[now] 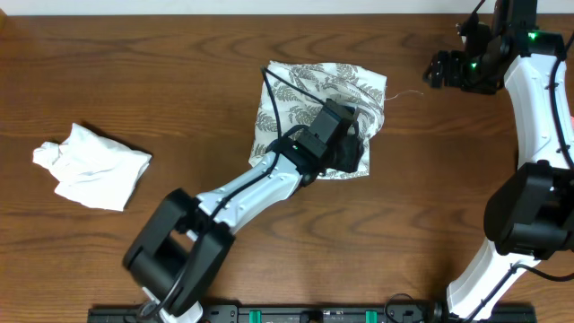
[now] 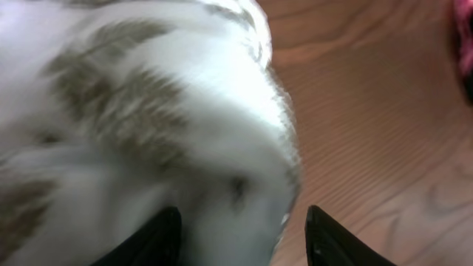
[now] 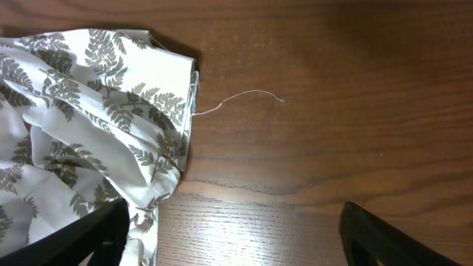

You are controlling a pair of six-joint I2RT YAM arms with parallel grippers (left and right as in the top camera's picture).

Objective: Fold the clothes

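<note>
Wooden table [image 1: 179, 81] holds the fern-print garment [image 1: 332, 85], bunched between parted, unclenched jaws of the left gripper [image 2: 242, 225].

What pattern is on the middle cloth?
Cloth: grey-green fern leaves on cream; best in right wrist view.

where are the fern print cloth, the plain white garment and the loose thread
fern print cloth [image 1: 332, 81]: overhead view, its upper part
plain white garment [image 1: 94, 170]: overhead view, its middle
loose thread [image 3: 247, 92]: right wrist view, middle of the strand
</note>
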